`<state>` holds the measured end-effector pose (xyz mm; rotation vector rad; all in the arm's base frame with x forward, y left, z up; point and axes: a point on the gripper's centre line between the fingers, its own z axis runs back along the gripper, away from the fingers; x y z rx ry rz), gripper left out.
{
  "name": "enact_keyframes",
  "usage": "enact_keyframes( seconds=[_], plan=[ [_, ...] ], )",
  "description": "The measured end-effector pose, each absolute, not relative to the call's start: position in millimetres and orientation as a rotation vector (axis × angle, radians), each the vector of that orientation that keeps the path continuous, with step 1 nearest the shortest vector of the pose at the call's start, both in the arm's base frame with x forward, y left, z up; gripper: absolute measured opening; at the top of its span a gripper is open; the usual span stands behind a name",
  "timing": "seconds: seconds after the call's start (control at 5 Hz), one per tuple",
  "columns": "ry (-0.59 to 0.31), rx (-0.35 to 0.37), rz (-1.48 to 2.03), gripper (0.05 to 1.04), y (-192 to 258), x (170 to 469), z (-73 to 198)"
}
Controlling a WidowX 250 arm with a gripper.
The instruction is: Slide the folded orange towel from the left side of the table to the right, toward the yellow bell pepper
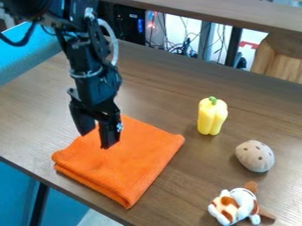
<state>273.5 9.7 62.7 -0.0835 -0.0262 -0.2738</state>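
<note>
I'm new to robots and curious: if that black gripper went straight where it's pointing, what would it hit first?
Probably the folded orange cloth: the gripper points down over it, jaws apart. How high it hangs above is hard to judge from this angle.

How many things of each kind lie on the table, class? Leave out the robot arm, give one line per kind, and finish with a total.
Folded cloths: 1, the orange cloth
Vegetable shapes: 2, the yellow pepper and the spotted potato
Plush animals: 1, the patched plush toy
Total: 4
</note>
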Motion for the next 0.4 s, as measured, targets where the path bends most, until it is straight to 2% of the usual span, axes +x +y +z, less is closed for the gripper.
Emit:
enact_keyframes(
  seconds=[0.2,0.4],
  plan=[
    [-0.027,-0.012,-0.281,1.001,19.8,272.9,66.8],
    [-0.011,0.015,-0.286,1.001,19.6,271.5,66.8]
  ],
)
